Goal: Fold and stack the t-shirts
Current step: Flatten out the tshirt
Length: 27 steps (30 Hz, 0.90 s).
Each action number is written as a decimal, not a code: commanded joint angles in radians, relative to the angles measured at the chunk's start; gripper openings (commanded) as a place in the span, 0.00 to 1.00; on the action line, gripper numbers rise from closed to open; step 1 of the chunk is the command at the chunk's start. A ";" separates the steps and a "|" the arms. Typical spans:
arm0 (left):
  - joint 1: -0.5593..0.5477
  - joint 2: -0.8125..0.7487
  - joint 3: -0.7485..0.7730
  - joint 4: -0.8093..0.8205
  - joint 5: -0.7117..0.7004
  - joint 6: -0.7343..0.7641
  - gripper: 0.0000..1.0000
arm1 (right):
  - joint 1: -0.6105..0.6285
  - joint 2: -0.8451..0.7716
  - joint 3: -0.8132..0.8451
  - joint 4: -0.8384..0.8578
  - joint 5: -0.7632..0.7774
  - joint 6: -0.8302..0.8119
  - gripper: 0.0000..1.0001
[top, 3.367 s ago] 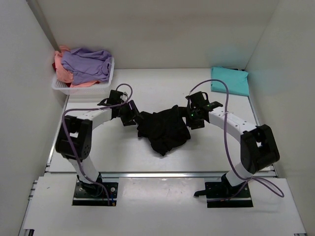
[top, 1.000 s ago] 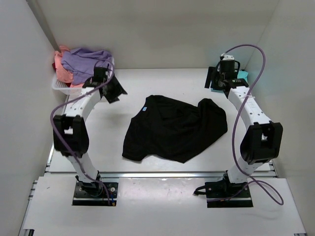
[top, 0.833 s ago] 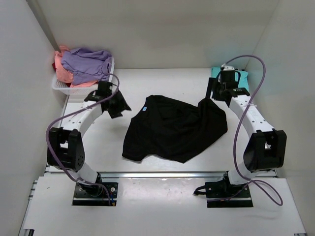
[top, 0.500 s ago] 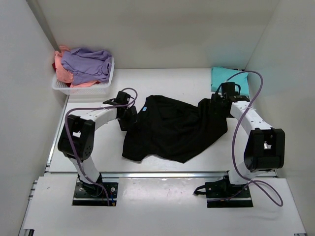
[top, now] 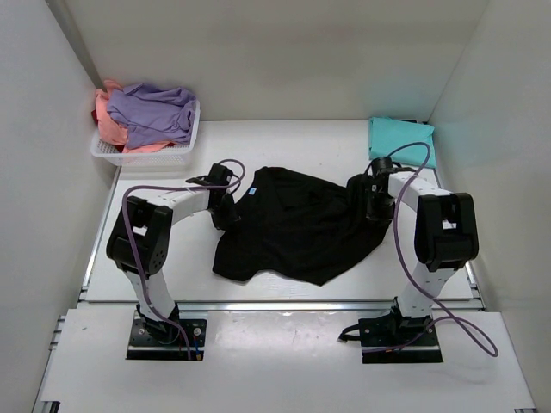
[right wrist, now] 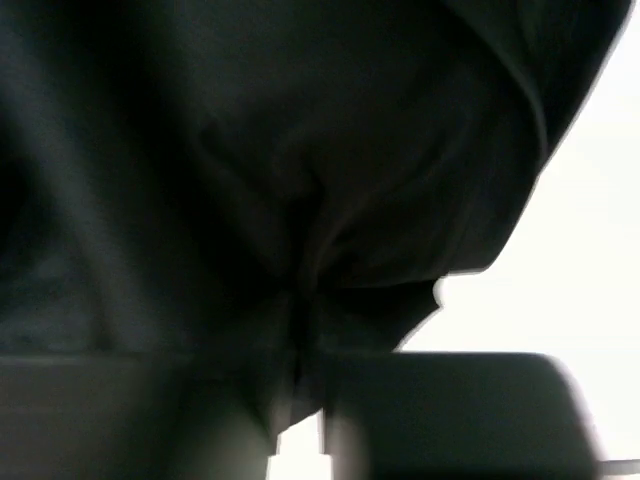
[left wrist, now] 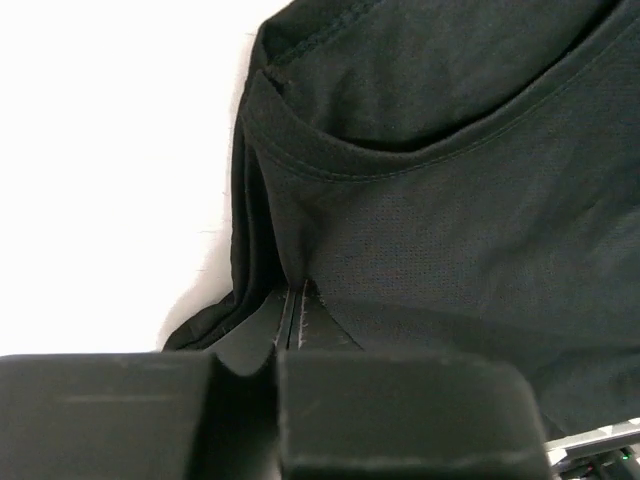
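A black t-shirt (top: 301, 228) lies spread and rumpled in the middle of the table, with a small blue label (top: 254, 192) at its neck. My left gripper (top: 227, 209) is at the shirt's left edge, shut on a pinch of the black cloth (left wrist: 400, 230) beside the collar; the jaws (left wrist: 291, 310) meet with fabric between them. At the shirt's upper right part, my right gripper (top: 372, 203) is shut on a bunched fold (right wrist: 300, 290) of the same shirt. A folded teal t-shirt (top: 401, 140) lies at the back right.
A white mesh basket (top: 146, 151) at the back left holds lavender (top: 151, 110), salmon-pink (top: 108, 129) and red cloth. White walls close in the table on the left, back and right. A metal rail (top: 284, 304) runs along the near edge.
Both arms swung in from the back corners to the shirt's two sides. Both grippers, open a moment ago, have shut on the black cloth. Before that, the shirt was spread out from a small bunch.
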 commanded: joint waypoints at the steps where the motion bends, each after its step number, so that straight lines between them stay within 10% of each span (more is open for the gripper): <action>1: 0.011 -0.009 -0.004 -0.013 0.003 0.013 0.00 | 0.013 0.020 0.063 -0.023 -0.033 -0.005 0.00; 17: 0.161 -0.489 -0.004 -0.162 0.015 -0.080 0.00 | 0.034 -0.287 0.221 -0.210 -0.017 0.018 0.00; 27: 0.186 -0.162 0.355 -0.080 0.017 -0.084 0.00 | -0.033 0.130 0.810 -0.289 -0.069 0.024 0.00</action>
